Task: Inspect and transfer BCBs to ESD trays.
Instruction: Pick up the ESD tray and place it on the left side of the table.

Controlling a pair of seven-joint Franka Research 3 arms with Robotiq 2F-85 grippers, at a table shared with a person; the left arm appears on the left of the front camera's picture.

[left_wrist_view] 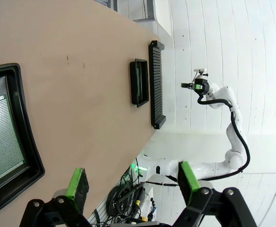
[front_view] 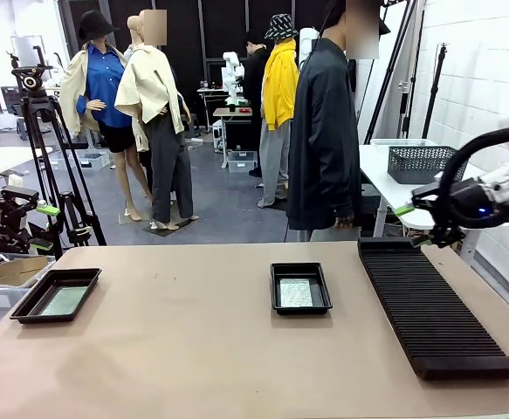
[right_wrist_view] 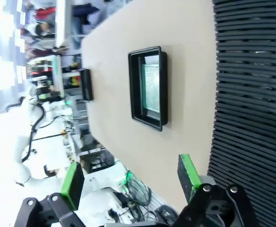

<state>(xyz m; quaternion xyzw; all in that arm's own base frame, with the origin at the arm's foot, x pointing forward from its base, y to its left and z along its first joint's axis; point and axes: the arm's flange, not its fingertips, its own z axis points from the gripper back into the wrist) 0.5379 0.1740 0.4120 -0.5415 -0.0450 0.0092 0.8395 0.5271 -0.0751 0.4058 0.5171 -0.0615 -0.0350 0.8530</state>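
Two ESD trays lie on the tan table. The left tray [front_view: 29,307] holds a green BCB [front_view: 65,301]; the middle tray [front_view: 276,288] holds another BCB [front_view: 295,292]. My left gripper [front_view: 46,228] hovers open off the table's left end, above and beyond the left tray. In the left wrist view its fingers [left_wrist_view: 78,183] stand wide apart, with that tray [left_wrist_view: 31,142] and its board [left_wrist_view: 3,137] to the left. My right gripper [front_view: 414,223] hangs open above the far end of the slotted rack. In the right wrist view the gripper [right_wrist_view: 129,179] is empty, facing the middle tray [right_wrist_view: 134,85] and its board [right_wrist_view: 151,87].
A long black ribbed rack [front_view: 429,301] runs along the table's right side. A person in a black coat [front_view: 324,131] stands at the far edge. A grey wire basket [front_view: 420,161] sits on a white table behind. A camera tripod [front_view: 49,148] stands at the far left.
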